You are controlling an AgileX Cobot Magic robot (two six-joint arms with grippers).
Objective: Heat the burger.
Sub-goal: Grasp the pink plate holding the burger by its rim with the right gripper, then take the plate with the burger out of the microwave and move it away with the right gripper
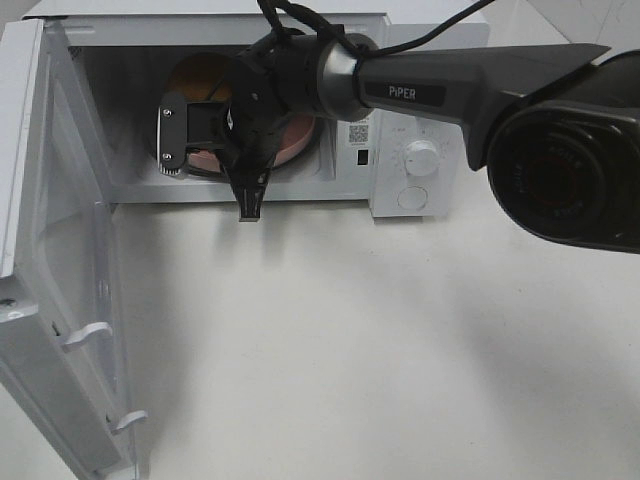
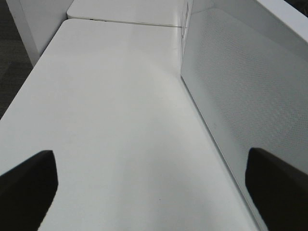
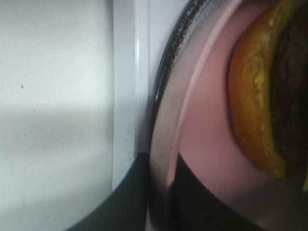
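**White table, one microwave**

Wide white table [image 1: 380, 350], matte and bare in front of the microwave [image 1: 400, 160]. Sitting directly on it at the far edge: that white microwave, door [image 1: 60, 300] swung open over the tabletop.

White microwave [image 1: 405, 150] is sitting along the top of the exterior frame, its door [image 1: 55, 270] swinging wide open toward lower left. Control knob [image 1: 423, 157] is showing at upper right of center. Pink plate [image 1: 298, 140] is apparently resting inside the cavity. White table [image 1: 350, 350] is filling the lower frame.
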